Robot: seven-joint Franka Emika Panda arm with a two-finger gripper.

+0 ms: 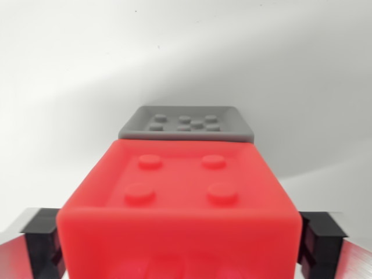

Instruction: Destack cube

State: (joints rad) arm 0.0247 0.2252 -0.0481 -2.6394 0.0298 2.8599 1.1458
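The red cube (177, 212) sits between the two black pads (40, 241) of the claw (177, 247), one against each side face, so the claw is pinching it. Four round studs show in its recessed top. Beyond it a grey cube (187, 124), seven studs on top, rests on the white surface (70, 75), lower and partly hidden.

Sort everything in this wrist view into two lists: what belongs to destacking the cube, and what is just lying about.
Belongs to the job:
- red cube, four studs on top, sitting between the fingers
- grey cube, just beyond the red one
- gripper, its black fingertips showing on either side of the red cube; contact with it cannot be confirmed

Just lying about:
- nothing else; only the plain white surface
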